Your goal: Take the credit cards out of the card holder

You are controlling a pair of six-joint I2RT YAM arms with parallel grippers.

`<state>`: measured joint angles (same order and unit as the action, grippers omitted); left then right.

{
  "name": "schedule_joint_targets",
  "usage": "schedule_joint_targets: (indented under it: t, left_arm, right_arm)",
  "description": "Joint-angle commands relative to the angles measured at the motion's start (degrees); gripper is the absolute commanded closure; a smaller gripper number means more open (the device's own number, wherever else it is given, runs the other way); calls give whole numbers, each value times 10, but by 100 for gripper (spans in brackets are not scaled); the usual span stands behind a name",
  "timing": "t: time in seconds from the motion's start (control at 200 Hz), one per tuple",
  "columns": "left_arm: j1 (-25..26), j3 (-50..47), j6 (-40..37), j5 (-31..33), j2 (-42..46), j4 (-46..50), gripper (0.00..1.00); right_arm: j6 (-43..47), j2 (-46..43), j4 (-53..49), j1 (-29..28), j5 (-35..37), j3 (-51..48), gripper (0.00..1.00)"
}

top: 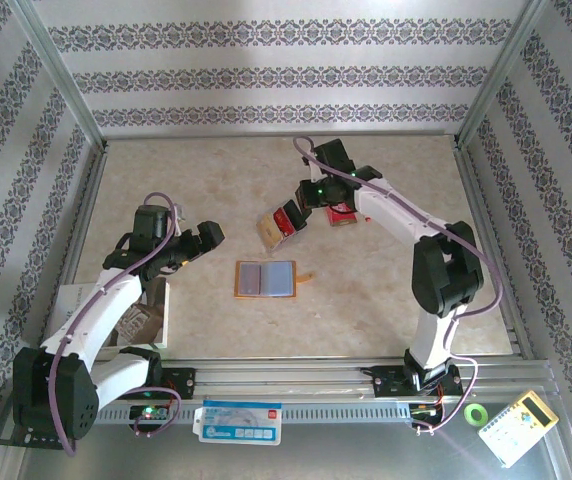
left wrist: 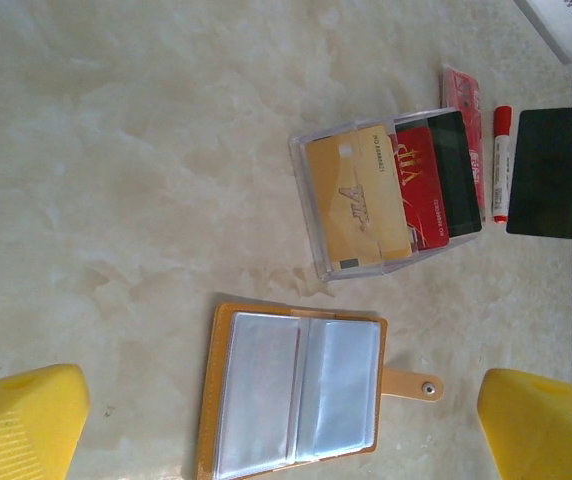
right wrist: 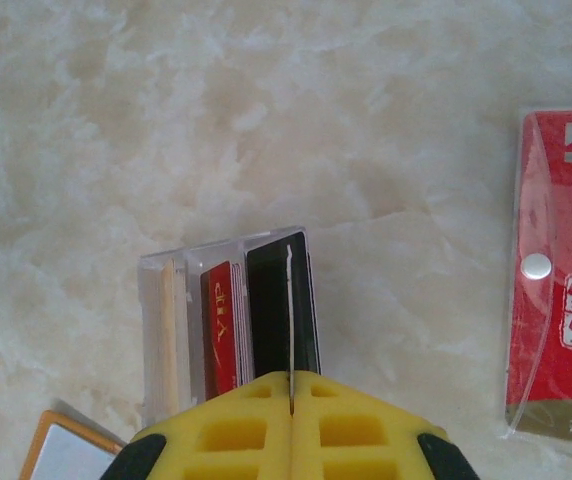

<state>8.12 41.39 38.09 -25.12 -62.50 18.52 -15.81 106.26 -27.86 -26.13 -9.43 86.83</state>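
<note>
Three credit cards (left wrist: 426, 185) stand in one clear box (left wrist: 299, 170) beside the one open card holder (left wrist: 296, 395), left fingers (left wrist: 26, 420) spread, right fingers (right wrist: 256, 425) pinching a fourth card (left wrist: 551, 175).

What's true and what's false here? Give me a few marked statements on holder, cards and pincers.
1. The holder lies open on the table. True.
2. Its pockets hold a red card. False: they look empty; the red card stands in the clear box.
3. The right pincer is shut on the black card. True.
4. The left pincer grips the holder. False: it is open and apart from it.
5. The packet lies in the box. False: it lies on the table beside it.
</note>
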Motion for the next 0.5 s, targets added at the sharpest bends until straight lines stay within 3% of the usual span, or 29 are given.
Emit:
schedule_joint_targets:
  t: [0.0, 0.495]
  left_arm:
    - [-8, -4, -8, -12, 1, 2, 0]
    - [-7, -8, 0, -21, -6, -3, 0]
  right_arm:
    - [31, 27, -26, -9, 8, 38, 100]
    - [59, 90, -57, -9, -10, 91, 98]
